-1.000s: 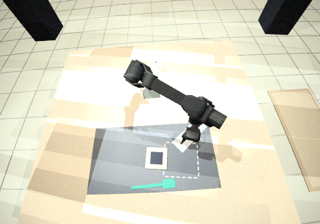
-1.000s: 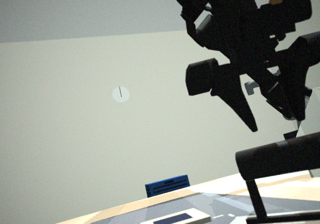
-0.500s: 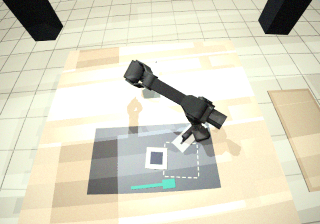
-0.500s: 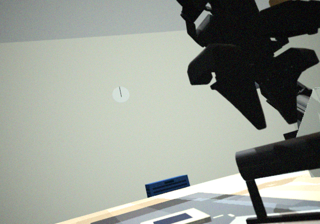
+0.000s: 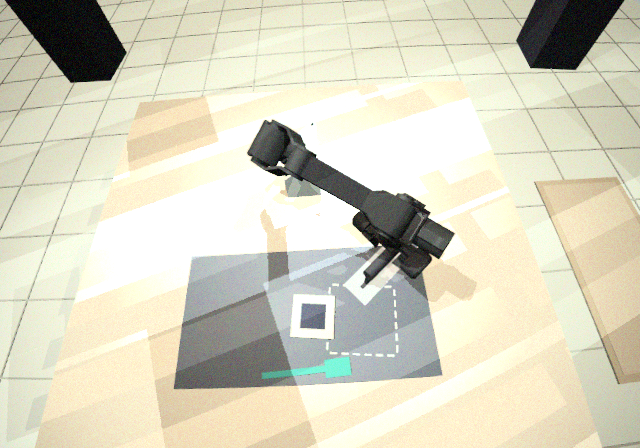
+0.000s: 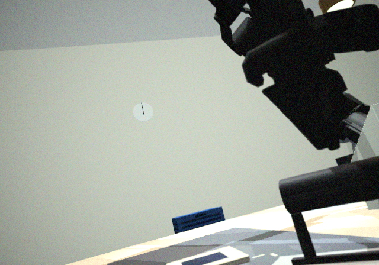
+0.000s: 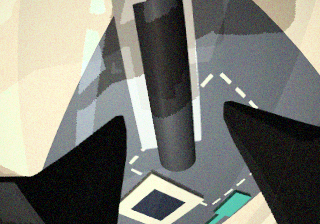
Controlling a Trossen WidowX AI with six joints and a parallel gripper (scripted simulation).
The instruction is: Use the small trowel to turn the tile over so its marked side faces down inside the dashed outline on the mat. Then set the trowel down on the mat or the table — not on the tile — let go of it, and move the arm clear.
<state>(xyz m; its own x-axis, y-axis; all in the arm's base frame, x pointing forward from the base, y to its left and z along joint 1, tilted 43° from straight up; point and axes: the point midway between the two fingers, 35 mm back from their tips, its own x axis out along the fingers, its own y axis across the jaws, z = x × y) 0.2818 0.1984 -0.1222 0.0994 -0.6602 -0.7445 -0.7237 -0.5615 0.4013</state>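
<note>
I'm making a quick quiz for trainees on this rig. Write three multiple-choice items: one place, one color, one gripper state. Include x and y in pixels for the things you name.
1. Where is the trowel?
A) On the tile
B) On the mat
C) On the floor

2. What color is the trowel?
A) Red
B) Yellow
C) Grey and black

3. How is the gripper?
A) Open, holding nothing
B) Shut on the tile
C) Shut on the trowel

1 B: the trowel [image 5: 338,367] [image 7: 234,203] lies on the mat [image 5: 227,329] [image 7: 280,64], near its edge.
2 C: its blade looks pale grey and its handle black.
3 A: the gripper's [image 7: 175,110] fingers stand apart, and tile [image 5: 297,316] [image 6: 238,257] [image 7: 135,204] and trowel lie below.
</note>
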